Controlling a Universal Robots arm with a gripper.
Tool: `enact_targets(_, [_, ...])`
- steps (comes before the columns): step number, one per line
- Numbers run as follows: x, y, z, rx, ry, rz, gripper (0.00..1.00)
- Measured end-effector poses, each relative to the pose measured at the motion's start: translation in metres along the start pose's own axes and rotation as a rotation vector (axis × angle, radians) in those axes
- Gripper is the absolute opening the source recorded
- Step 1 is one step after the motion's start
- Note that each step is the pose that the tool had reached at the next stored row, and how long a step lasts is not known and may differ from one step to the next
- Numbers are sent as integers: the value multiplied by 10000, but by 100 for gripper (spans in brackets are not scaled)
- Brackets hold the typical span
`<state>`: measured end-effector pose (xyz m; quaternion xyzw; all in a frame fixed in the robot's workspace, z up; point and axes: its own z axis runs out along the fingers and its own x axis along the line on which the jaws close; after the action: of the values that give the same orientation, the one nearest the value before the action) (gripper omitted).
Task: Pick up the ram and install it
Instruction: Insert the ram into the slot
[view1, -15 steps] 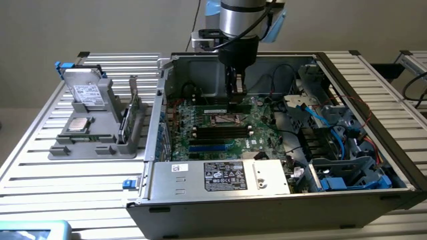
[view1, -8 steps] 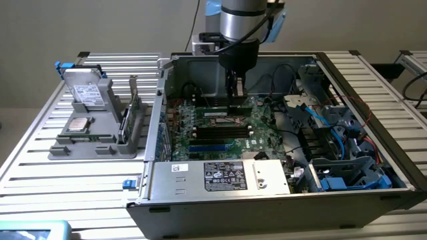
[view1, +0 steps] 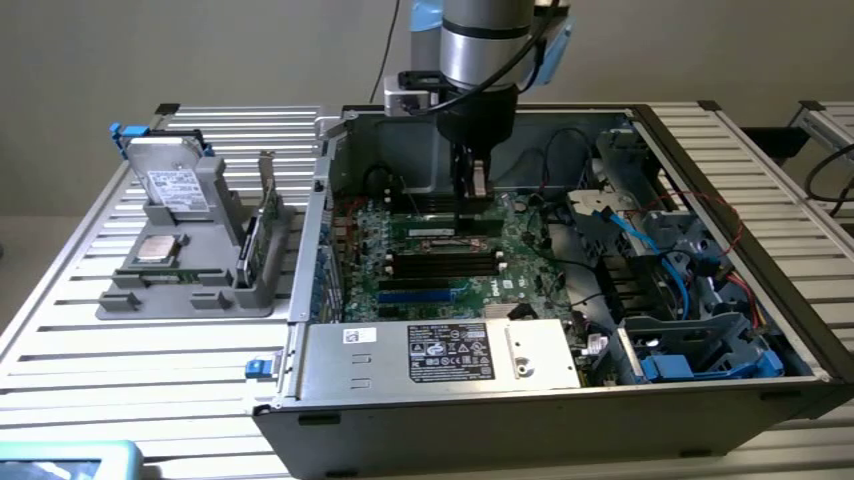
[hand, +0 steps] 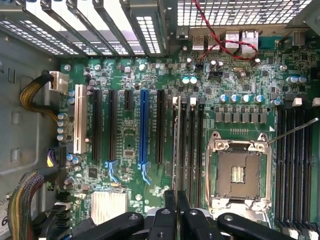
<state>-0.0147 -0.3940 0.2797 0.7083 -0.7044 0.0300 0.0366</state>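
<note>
The ram (hand: 175, 145) is seen edge-on in the wrist view, a thin pale strip running straight out from between the fingertips of the hand (hand: 176, 200). It lies in line with the outermost slot of the memory bank (hand: 192, 145) beside the processor socket (hand: 239, 172). Its green face and label show in the exterior view, but I cannot tell whether it is seated in the slot or only just over it. The hand is clenched on the ram, its two black fingers (hand: 169, 210) pressed close on either side of the strip.

In the exterior view the hand (view1: 470, 195) reaches straight down into the open computer case (view1: 400, 420), over the far part of the motherboard (view1: 427, 270).

On the board the wrist view shows:
- one empty socket with its metal frame
- a bank of four black memory slots on one side of it, with a second bank (hand: 295, 165) on the other
- one white expansion slot (hand: 77, 120)
- one blue slot (hand: 145, 125)
- three long black slots and one short one
- one finned silver heatsink (hand: 109, 205)

On the tabletop (view1: 134, 350), at the exterior view's left of the case, stands one grey parts holder (view1: 200, 290). It carries one drive (view1: 174, 185) and one square silver chip (view1: 158, 250).
</note>
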Motion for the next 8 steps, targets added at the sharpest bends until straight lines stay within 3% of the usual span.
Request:
enact_targets(3, [-1,0,15,1,201,3,13])
enact_targets(5, [-4,0,30,3,305,3,13])
enact_targets(8, [-10,-4,65,3,329,4,13])
